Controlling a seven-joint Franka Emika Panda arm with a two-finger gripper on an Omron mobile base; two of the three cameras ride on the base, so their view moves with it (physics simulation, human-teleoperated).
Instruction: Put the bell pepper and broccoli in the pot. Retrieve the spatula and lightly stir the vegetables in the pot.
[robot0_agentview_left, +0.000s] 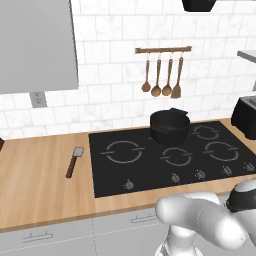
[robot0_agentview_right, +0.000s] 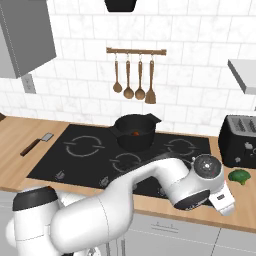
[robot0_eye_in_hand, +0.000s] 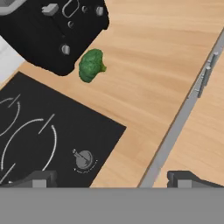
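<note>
Your fingers (robot0_eye_in_hand: 111, 179) stand wide apart, holding nothing, above the wooden tabletop (robot0_eye_in_hand: 148, 65). The broccoli (robot0_eye_in_hand: 91, 65) lies at 11 o'clock in the hand view — just beside the black toaster (robot0_eye_in_hand: 48, 35). The bell pepper (robot0_agentview_right: 135, 133) sits inside the pot (robot0_agentview_right: 134, 131).

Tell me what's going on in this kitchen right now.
A white robot arm is partway through loading a pot on the stove. A red-orange bit, apparently the bell pepper, already sits inside. The arm has swung to the right end of the counter, and its gripper, fingers apart and empty, looks down toward the broccoli lying on the wood beside the toaster. The spatula lies untouched on the counter left of the stove.
</note>
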